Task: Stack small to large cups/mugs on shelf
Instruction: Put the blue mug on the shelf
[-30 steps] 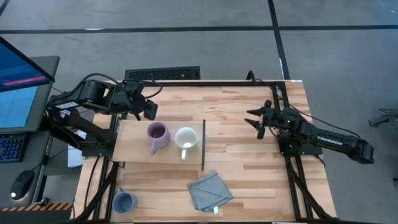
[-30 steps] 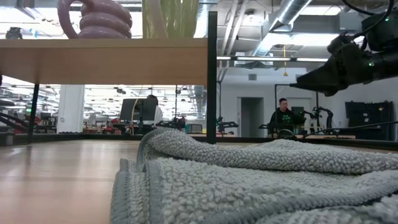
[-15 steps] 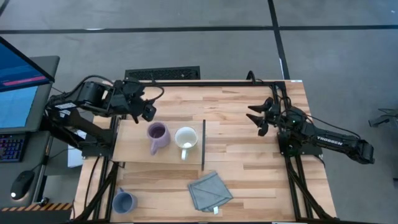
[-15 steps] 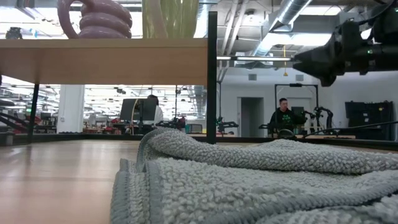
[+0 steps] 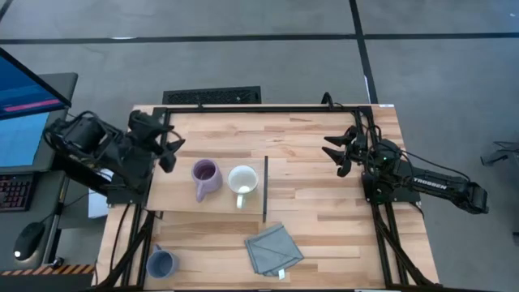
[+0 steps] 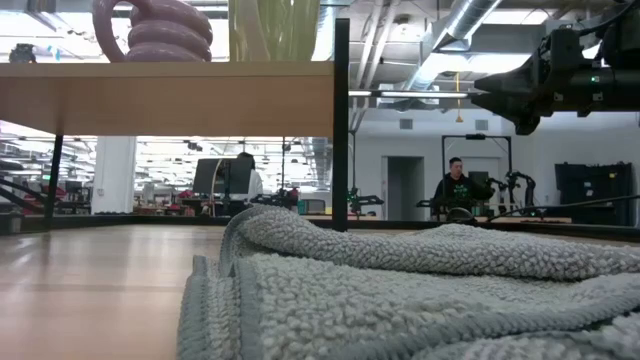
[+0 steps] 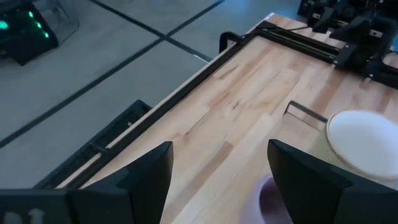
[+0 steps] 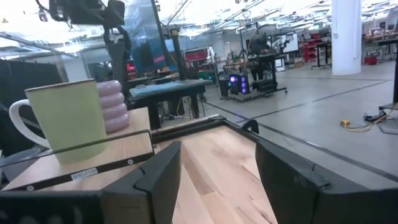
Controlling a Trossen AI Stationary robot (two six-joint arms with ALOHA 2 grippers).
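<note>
- Both tools are hanging empty with fingers spread: the left tool (image 5: 168, 150) is drawing back at the shelf's (image 5: 174, 201) far-left corner, and the right tool (image 5: 336, 154) is waiting over the worktop (image 5: 324, 203), well apart from the shelf's dark panel (image 5: 265, 188).
- Two mugs are already standing on the shelf: the purple mug (image 5: 204, 176) and the white mug (image 5: 242, 179), just beside each other, with the white one nearer the panel.
- The blue mug (image 5: 162, 263) is sitting off the shelf at the worktop's near-left corner, so fetching it looks like the step still to come.
- The left tool is the nearer one, and it seems the better choice; it should be coming down over the rim and pinching the wall opposite the handle, keeping the mug upright.
- A path along the shelf's left edge would be keeping the arm clear of the two placed mugs.
- Which mug is smallest is hard to judge from here, so the stacking order is staying uncertain.
- The cloth (image 5: 273, 250) is lying crumpled near the shelf's near-right corner, apart from the blue mug and not blocking the reach.
- People are showing far back in the room, well away from the arms.
</note>
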